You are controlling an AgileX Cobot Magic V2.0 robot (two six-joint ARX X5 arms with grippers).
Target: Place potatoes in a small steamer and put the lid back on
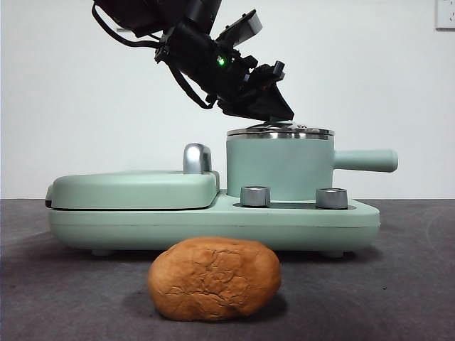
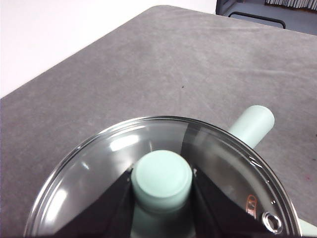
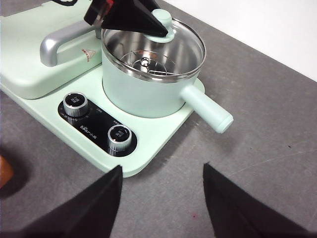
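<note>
Jaws of left gripper (image 2: 161, 186) pinch mint-green knob of round clear glass lid (image 2: 99, 163), seated on small mint-green cylindrical steamer (image 1: 279, 169); lift straight up, keep level; lumpy orange-brown potato (image 1: 214, 278) on table, in front; right gripper (image 3: 161, 198) spread, empty, waiting.

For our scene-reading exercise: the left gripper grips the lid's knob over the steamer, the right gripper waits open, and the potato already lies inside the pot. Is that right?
Not quite. The potato is not inside the steamer; the front view shows it lying on the table before the appliance. The rest holds: the left gripper grips the lid by its knob, and the right gripper waits open.
</note>
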